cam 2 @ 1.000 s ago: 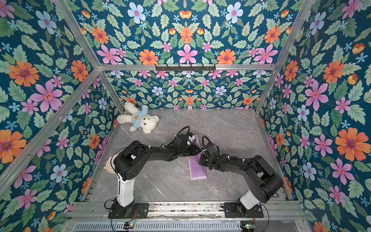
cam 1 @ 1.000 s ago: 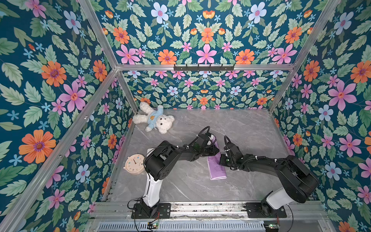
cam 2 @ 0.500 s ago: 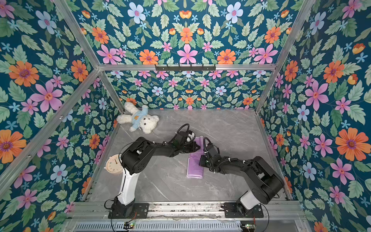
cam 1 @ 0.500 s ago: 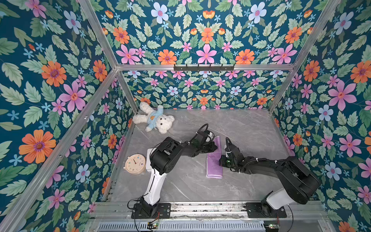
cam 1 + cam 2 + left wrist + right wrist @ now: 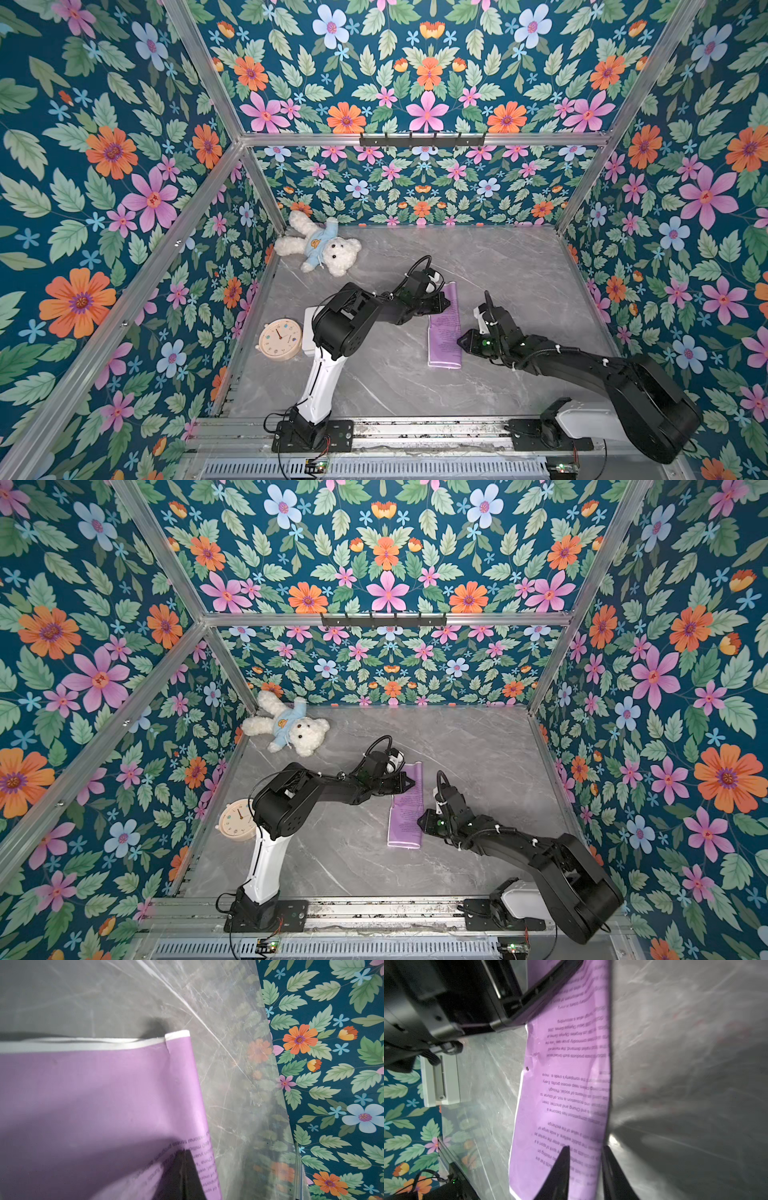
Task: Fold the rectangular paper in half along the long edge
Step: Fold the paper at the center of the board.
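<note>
1. The right gripper point(image 5: 462, 341) is set at the near right edge of the paper point(image 5: 444, 336), jaws slightly parted, nothing gripped.
2. The paper is laid folded on the table point(image 5: 519, 270), lengthwise near to far.
3. The left gripper point(image 5: 446, 302) is pressed shut onto its far part.

Floral walls point(image 5: 424, 62), grey marble floor point(image 5: 519, 270), alu frame point(image 5: 291, 139).

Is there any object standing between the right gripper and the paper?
Nothing visible does. The right gripper is at the paper, jaws apart over its edge. The bear and clock lie well off to the side.
</note>
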